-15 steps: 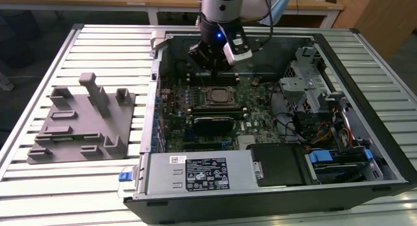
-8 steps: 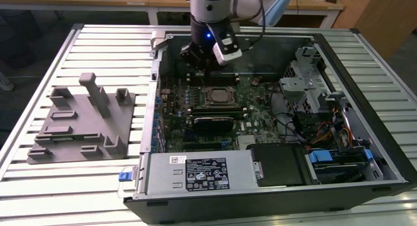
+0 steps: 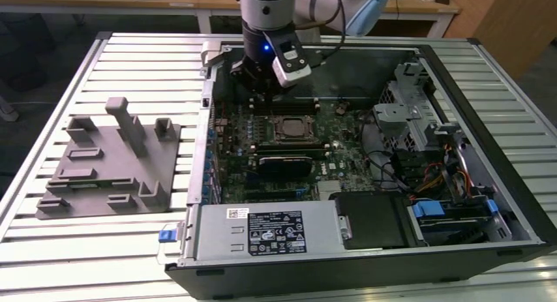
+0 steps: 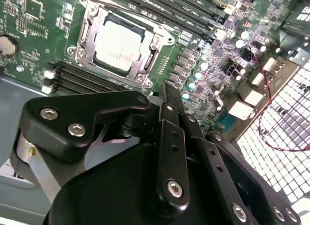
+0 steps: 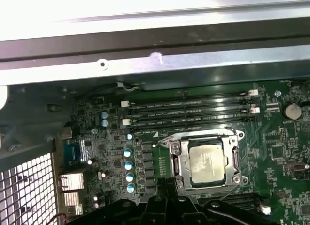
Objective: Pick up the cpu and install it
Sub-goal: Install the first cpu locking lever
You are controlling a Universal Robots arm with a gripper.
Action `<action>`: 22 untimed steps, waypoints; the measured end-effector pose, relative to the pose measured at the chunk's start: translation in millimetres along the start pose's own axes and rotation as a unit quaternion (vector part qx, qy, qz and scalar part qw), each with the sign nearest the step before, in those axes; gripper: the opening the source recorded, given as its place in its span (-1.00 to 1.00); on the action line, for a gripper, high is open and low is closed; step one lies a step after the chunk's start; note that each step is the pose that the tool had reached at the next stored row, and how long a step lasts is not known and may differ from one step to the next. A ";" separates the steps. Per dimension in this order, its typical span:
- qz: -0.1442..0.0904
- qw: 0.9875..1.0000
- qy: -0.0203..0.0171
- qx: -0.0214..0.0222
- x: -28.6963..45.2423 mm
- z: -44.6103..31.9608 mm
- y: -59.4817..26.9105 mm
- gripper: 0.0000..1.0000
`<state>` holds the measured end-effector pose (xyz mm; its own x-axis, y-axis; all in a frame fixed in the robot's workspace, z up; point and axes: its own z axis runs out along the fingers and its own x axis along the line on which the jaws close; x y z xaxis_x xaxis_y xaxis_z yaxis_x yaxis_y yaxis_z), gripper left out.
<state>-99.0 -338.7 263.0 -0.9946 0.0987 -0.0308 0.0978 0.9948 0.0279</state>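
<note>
Silvery-beige metal marks the one cpu (image 5: 207,161), seated flat inside its socket frame (image 5: 180,163) on the green motherboard (image 4: 29,21), seen in both wrist views; the gripper (image 4: 169,101) hangs above the board beside the socket, holding nothing and touching nothing visible; its fingers stand together; one open computer case (image 3: 487,184) lies on the slatted table (image 3: 122,54); one grey tray (image 3: 104,165) sits at the exterior view's left.
</note>
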 end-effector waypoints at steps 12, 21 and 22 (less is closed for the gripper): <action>-0.090 0.996 0.002 -0.003 1.7 1.4 0.7 -0.79; -0.098 0.995 0.003 -0.003 12.3 3.0 15.0 -0.79; -0.098 0.995 0.003 -0.003 13.3 3.3 16.4 -0.79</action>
<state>-110.6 -321.0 259.8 -0.9948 -0.0975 -0.0308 -0.0983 0.9948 0.0278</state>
